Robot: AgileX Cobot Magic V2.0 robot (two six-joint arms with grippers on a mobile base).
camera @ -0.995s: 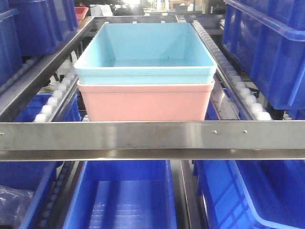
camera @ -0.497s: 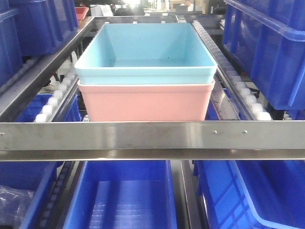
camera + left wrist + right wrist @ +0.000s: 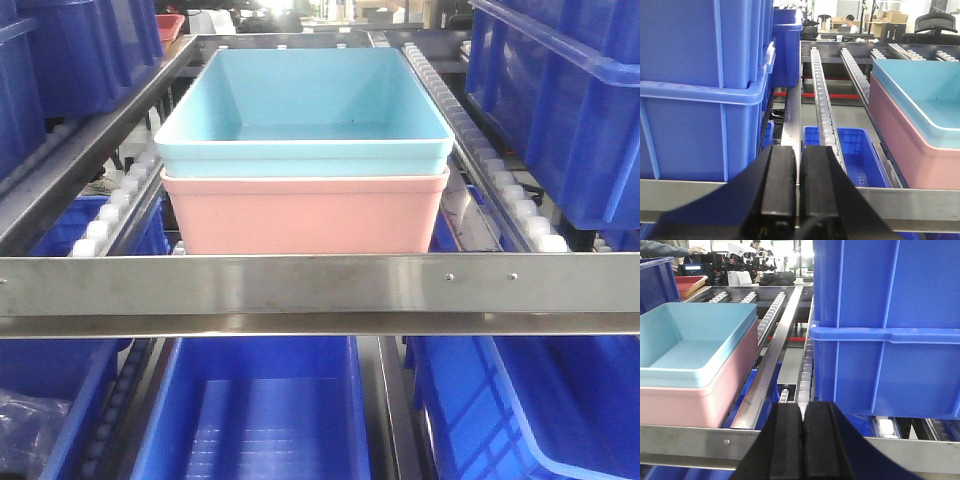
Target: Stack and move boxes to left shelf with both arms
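Barely shifted, stacked boxes (image 3: 305, 165) rest on the middle roller lane, both jaws clenched, apart.

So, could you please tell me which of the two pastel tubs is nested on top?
The light blue tub is on top; its rim rests on the rim of the salmon pink tub, which sits on the roller lane behind the steel front rail.

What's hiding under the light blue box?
The pink box is under the light blue box, which sits nested in it. Only the pink box's sides show; its inside is covered. White rollers run alongside, but what's beneath the pink box is hidden.
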